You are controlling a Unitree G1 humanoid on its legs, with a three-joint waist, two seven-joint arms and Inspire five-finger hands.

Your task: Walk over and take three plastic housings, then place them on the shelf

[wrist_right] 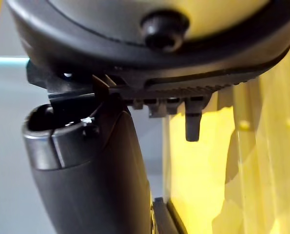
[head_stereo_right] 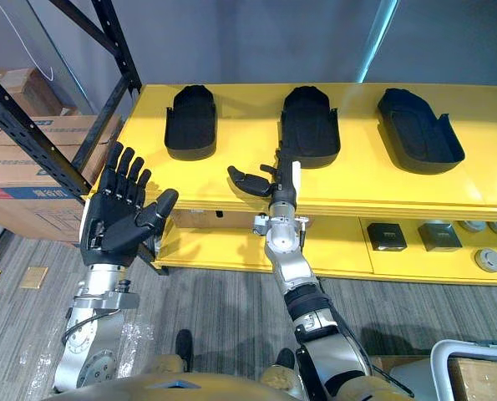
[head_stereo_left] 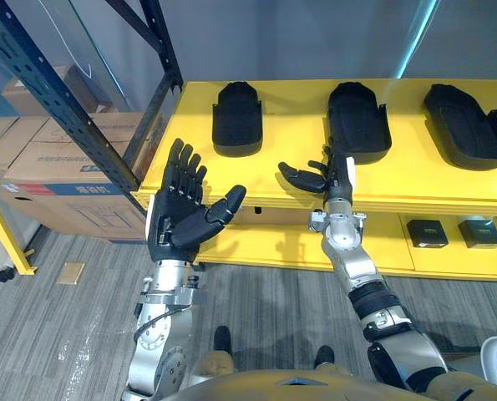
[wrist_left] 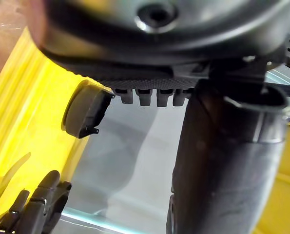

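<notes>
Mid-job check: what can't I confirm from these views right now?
- Middle housing: near left corner behind the right hand in both eye views; contact unclear.
- Lower-tier boxes and round items: too small to identify.
- Dark shape on yellow, left wrist view: blurred, possibly a housing.

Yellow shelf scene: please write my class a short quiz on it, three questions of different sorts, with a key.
1. Multiple choice: how many black housings lie on top of the yellow shelf? A two, B three, C four.
2. True or false: the left hand holds a housing.
3. Fill in: the right hand is at the shelf's front edge, nearest the ___ housing (left, middle or right).

Key: 1 B. 2 False; it is open and empty. 3 Middle.
</notes>
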